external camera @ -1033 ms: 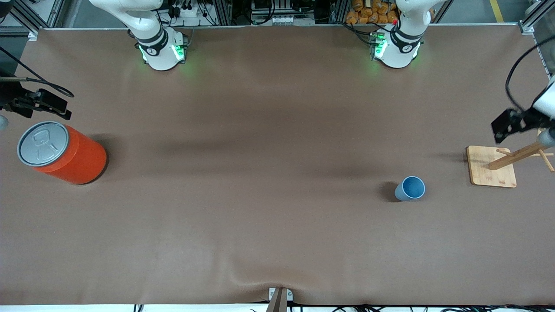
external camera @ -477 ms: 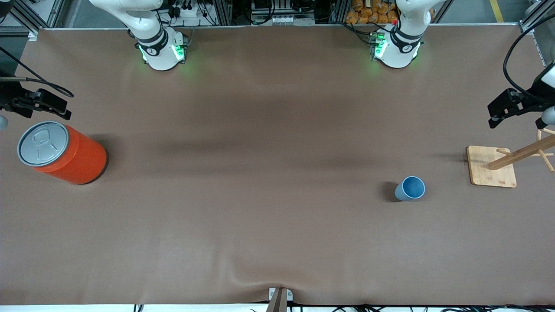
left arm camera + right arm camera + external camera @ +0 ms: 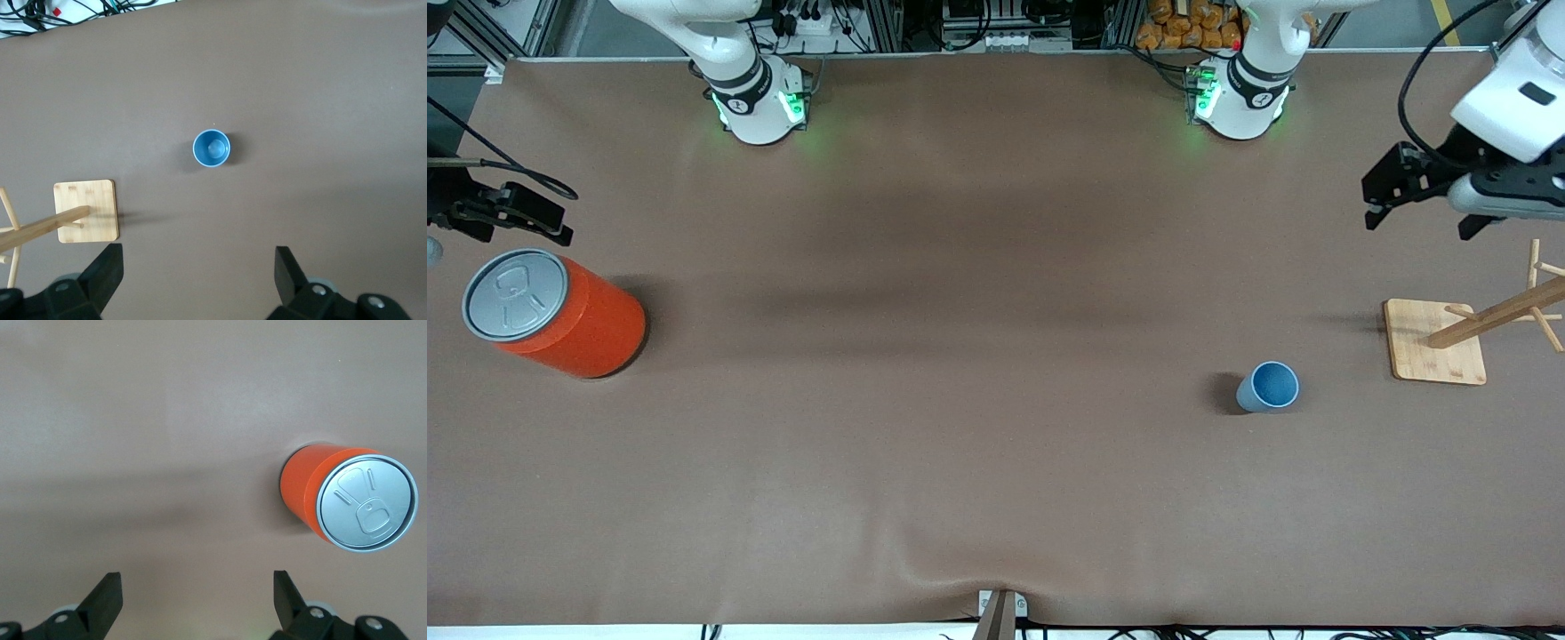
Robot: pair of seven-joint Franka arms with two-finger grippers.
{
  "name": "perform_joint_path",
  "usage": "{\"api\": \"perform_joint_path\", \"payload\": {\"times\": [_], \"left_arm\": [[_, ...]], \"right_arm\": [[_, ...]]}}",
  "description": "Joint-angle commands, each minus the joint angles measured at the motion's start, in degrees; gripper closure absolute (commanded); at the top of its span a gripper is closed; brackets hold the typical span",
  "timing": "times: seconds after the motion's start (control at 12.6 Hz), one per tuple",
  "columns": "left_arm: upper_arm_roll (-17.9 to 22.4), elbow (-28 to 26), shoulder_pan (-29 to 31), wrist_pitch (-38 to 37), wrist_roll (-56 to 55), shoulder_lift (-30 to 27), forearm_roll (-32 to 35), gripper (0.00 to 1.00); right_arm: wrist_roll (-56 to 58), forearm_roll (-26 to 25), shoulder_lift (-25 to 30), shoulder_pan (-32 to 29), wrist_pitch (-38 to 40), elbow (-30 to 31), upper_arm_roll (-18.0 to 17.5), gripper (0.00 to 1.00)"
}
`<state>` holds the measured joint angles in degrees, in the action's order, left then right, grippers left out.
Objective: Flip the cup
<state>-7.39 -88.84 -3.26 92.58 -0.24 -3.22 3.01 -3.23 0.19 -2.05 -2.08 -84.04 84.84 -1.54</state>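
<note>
The small light-blue cup point(image 3: 1267, 387) stands upright on the brown table, open end up, toward the left arm's end. It also shows in the left wrist view point(image 3: 211, 148), deeper blue inside. My left gripper point(image 3: 1418, 224) hangs open and empty in the air over bare table, apart from the cup; its open fingers frame bare table in the left wrist view point(image 3: 199, 267). My right gripper point(image 3: 503, 218) is open and empty over the right arm's end of the table, beside the orange can; it shows in the right wrist view point(image 3: 198, 587).
A big orange can point(image 3: 551, 311) with a grey pull-tab lid stands at the right arm's end and shows in the right wrist view point(image 3: 347, 500). A wooden peg stand on a square base point(image 3: 1436, 342) stands beside the cup, also in the left wrist view point(image 3: 87, 210).
My left gripper has moved from over the wooden stand toward the bases' edge and the table's middle. The cup, the can and the right arm have not moved.
</note>
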Motion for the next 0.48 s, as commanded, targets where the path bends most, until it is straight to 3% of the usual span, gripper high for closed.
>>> {"api": "perform_joint_path", "payload": {"times": [0.0,0.24,0.4], "left_arm": [[3.8,-6.4,-2.9,0.0,0.1,-5.6,-1.1,0.00],[3.9,-13.2,-3.0,0.1,0.0,-11.6,-3.5,0.00],[4.7,-12.9,-3.0,-1.0,1.0,-12.2,-3.4,0.00]], "right_arm": [[-0.8,0.7,-0.5,-0.5,0.8,-1.3,-0.4,0.00],[-0.8,0.7,-0.5,-0.4,0.9,-1.3,-0.4,0.00],[-0.8,0.6,-0.5,-0.5,1.0,-1.3,-0.4,0.00]]}}
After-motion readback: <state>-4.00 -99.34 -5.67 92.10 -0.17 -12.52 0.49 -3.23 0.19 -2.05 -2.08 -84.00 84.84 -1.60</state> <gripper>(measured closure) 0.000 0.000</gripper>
